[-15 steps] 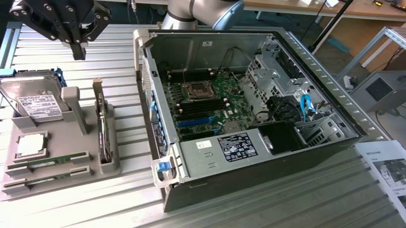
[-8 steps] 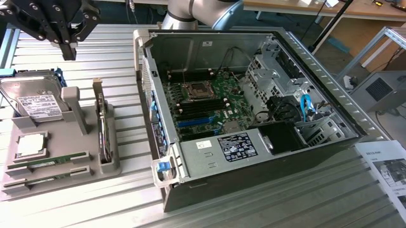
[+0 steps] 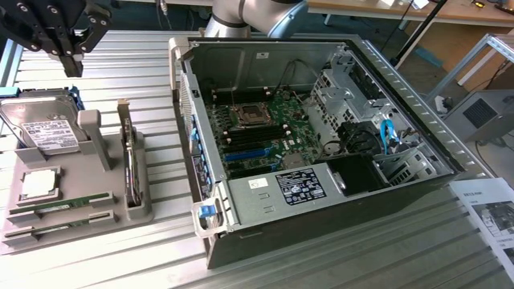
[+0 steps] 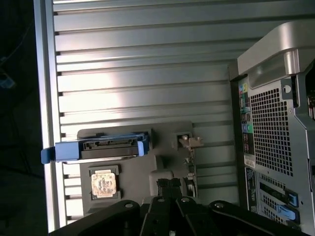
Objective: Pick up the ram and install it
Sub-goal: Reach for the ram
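Two ram sticks (image 3: 64,203) at the tray's (image 3: 148,215) front edge — neither held. Claw (image 3: 72,65) pressed together, empty, above the tray.

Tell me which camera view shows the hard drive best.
The exterior view: the hard drive presents its broad, labelled face there, resting in the grey holder. The wrist view gives its narrow edge, framed by a blue carrier.

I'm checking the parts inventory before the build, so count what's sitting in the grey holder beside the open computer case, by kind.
ram sticks: 2
hard drive: 1
processor chip: 1
expansion card: 1
Total: 5
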Robot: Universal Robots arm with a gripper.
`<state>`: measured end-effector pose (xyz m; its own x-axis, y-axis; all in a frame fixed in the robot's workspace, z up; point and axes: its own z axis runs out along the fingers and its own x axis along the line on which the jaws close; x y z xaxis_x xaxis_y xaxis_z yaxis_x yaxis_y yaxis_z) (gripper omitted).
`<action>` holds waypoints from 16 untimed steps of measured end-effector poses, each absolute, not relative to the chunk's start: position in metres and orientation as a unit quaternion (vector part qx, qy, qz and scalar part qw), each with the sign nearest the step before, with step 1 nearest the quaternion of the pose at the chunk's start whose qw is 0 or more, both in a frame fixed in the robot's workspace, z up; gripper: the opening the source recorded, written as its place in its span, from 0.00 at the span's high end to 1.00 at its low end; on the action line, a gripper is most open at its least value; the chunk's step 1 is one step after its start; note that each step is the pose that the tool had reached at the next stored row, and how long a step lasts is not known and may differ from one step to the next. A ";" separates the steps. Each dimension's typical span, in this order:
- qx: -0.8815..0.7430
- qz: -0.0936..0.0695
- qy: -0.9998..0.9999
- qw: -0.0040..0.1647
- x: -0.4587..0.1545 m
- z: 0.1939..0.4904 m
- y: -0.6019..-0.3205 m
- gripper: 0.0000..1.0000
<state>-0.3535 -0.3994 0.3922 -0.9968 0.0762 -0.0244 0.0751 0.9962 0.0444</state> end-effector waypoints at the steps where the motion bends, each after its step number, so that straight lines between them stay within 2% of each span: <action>1: 0.038 0.022 0.999 0.013 -0.356 0.392 -0.399 0.89; 16: 0.038 0.022 0.999 0.013 -0.373 0.392 -0.399 0.89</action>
<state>-0.3735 -0.3994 0.3922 -0.9968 0.0762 -0.0244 0.0751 0.9962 0.0443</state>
